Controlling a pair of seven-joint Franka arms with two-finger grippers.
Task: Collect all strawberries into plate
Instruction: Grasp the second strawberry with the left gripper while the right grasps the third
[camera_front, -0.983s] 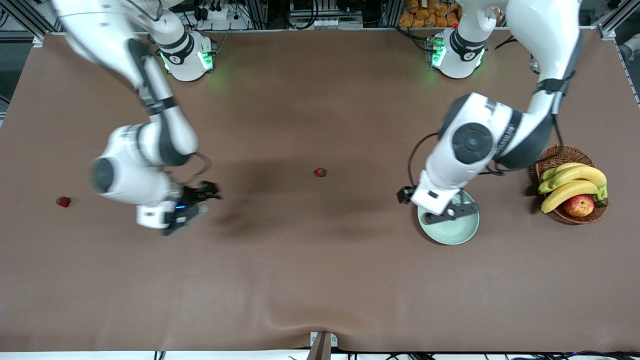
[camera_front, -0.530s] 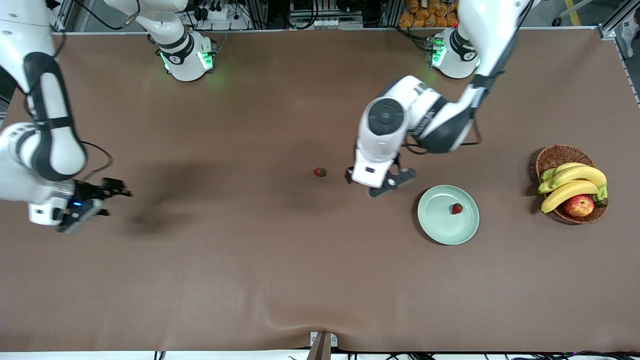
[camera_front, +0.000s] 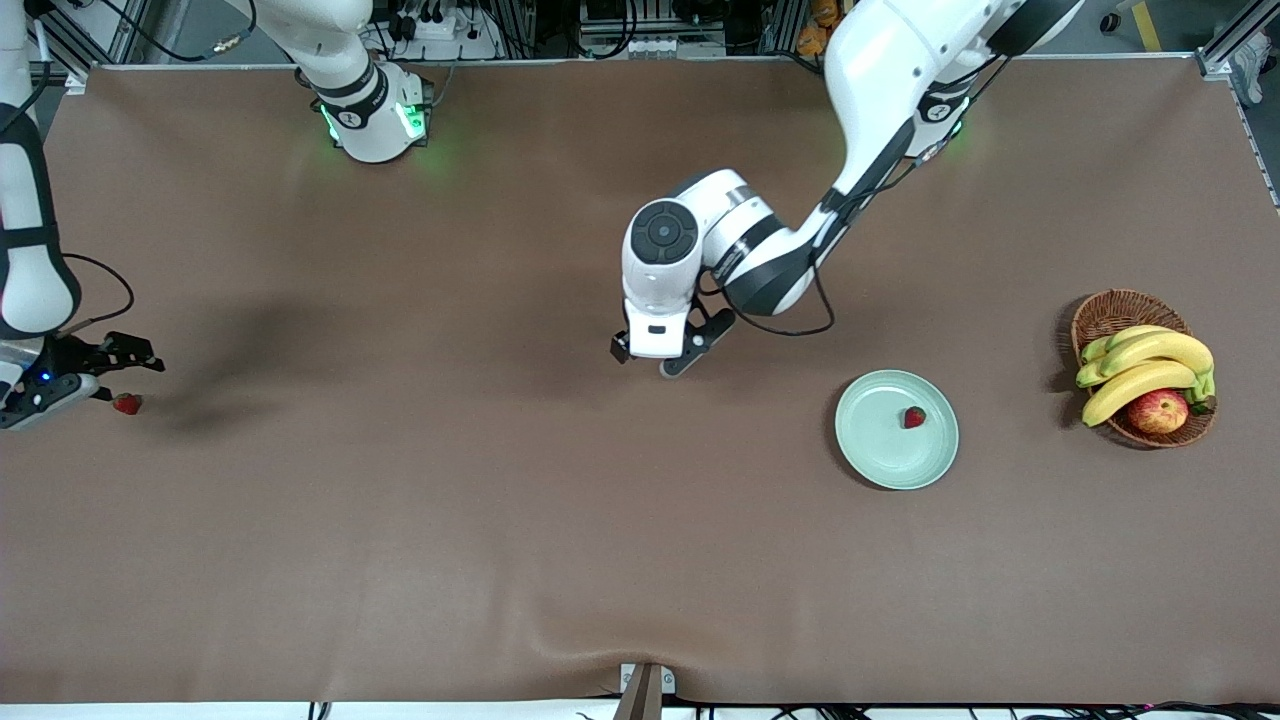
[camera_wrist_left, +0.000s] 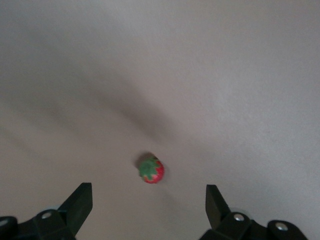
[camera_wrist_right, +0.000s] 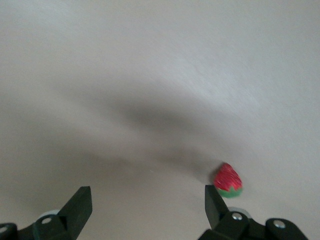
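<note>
Your right gripper (camera_front: 95, 375) hangs wide open and empty, with one small red strawberry (camera_front: 127, 403) just beside it on the brown table (camera_front: 500, 550). Your left gripper (camera_front: 668, 358), open and empty too, hovers over the second red berry (camera_wrist_left: 151, 170) at mid-table. One strawberry (camera_front: 914, 417) lies in the pale mint-green round plate (camera_front: 870, 450); two remain.

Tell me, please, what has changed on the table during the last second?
The left gripper left the plate, where one strawberry now lies, and went over the middle strawberry. The right gripper swept toward its end of the table, reaching the third strawberry. Both are open and empty. The plate and the basket stayed put.
</note>
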